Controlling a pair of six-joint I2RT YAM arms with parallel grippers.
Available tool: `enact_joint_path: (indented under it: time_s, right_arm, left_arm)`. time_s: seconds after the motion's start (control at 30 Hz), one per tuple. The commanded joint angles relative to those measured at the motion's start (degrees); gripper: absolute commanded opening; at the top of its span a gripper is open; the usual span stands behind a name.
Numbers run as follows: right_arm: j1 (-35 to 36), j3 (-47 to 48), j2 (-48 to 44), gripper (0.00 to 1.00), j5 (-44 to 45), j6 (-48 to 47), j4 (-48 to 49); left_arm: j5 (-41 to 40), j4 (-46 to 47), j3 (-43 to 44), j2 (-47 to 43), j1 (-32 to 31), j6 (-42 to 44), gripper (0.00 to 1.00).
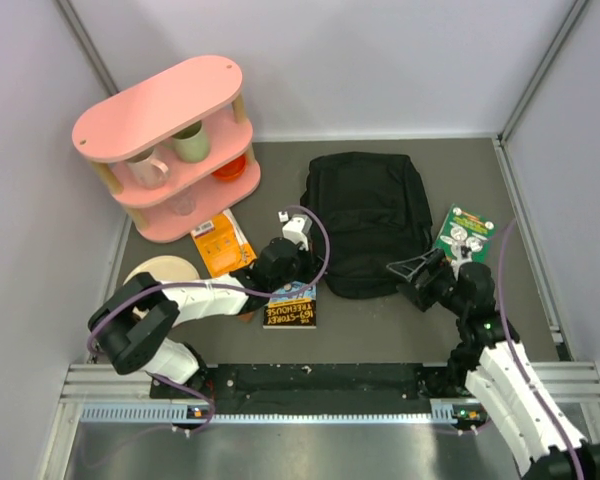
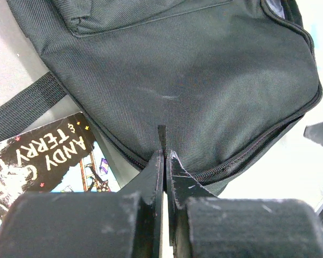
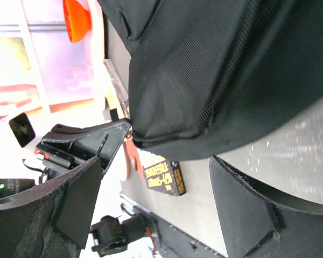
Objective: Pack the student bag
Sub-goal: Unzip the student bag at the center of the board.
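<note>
The student bag [image 1: 368, 215] is a black fabric backpack lying flat in the middle of the table. Its zipped near edge fills the left wrist view [image 2: 194, 80]. My left gripper [image 1: 305, 270] is at the bag's near left corner. In its own view the left gripper [image 2: 166, 155] is shut on a thin black zip pull [image 2: 162, 134] that sticks up between the jaws. My right gripper [image 1: 412, 275] stands open at the bag's near right corner. Nothing lies between its fingers [image 3: 81, 204], and the bag's edge [image 3: 215, 80] is just beyond them.
A Treehouse book [image 1: 291, 306] lies under my left wrist, next to an orange book [image 1: 223, 245]. A green book [image 1: 464, 234] lies right of the bag. A pink shelf [image 1: 170, 140] with mugs stands at the back left, with a round wooden disc [image 1: 163, 270] in front.
</note>
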Motion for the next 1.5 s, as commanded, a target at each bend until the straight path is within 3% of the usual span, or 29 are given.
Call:
enact_joint_path:
  time_s: [0.0,0.13,0.23,0.47,0.53,0.63,0.83,1.0,1.3,1.37,1.47]
  right_arm:
    - [2.8,-5.21,-10.29,0.8,2.55,16.32,-7.17]
    - [14.28,-6.54,-17.16,0.8,12.73,27.66,-9.63]
    - [22.64,-6.45,-14.8,0.8,23.35,32.85,-5.43]
    - [30.93,-1.89,10.3,0.77,29.01,36.82,12.14]
    - [32.07,-1.97,14.46,0.72,30.85,38.31,21.07]
    - [32.78,-0.14,19.83,0.71,31.21,38.85,24.72]
    - [34.63,1.72,20.72,0.71,33.92,39.11,22.54]
    - [34.72,1.1,21.07,0.61,37.1,40.87,20.95]
    - [34.89,4.09,26.42,0.61,32.8,38.5,21.48]
    - [34.89,4.62,27.74,0.57,32.18,38.06,22.61]
    - [35.07,4.53,30.03,0.41,31.48,37.27,26.21]
  left_arm:
    - [1.44,6.71,-0.85,0.21,0.02,-1.37,0.0]
    - [1.97,7.58,-0.86,0.74,0.02,-1.28,0.0]
    - [2.5,8.46,-0.77,1.18,-0.06,-1.2,0.0]
    - [2.5,8.38,-0.85,1.18,-0.24,-1.02,0.0]
    - [2.5,8.46,-1.2,0.74,-0.24,-0.93,0.0]
    - [2.5,8.29,-1.38,0.65,-0.15,-0.76,0.0]
    - [2.5,8.46,-2.0,0.57,-0.24,-0.84,0.0]
    - [2.5,8.82,-1.91,0.56,-0.24,-0.84,0.0]
    - [4.0,7.85,-1.38,-0.4,-0.15,-0.14,0.0]
    - [4.17,7.76,-1.3,-0.58,-0.15,-0.23,0.0]
    - [4.35,7.41,-1.12,-1.02,-0.15,-0.14,0.0]
